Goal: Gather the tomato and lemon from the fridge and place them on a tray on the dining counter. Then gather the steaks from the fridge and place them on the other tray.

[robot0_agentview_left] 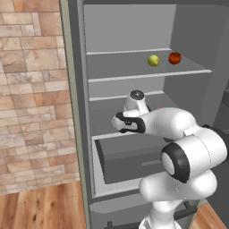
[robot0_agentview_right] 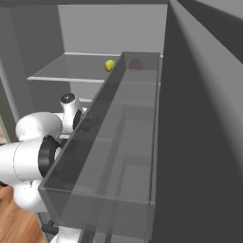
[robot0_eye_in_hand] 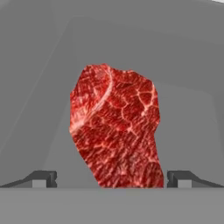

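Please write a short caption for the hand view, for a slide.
Open gripper poised over a raw steak on a grey fridge shelf.

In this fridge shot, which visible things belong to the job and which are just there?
Part of the job:
- lemon on the upper shelf
- tomato beside it
- steak, lying between the open fingers of the hand
- fridge, door open

Just there:
- brick wall
- wooden floor
- clear door bin
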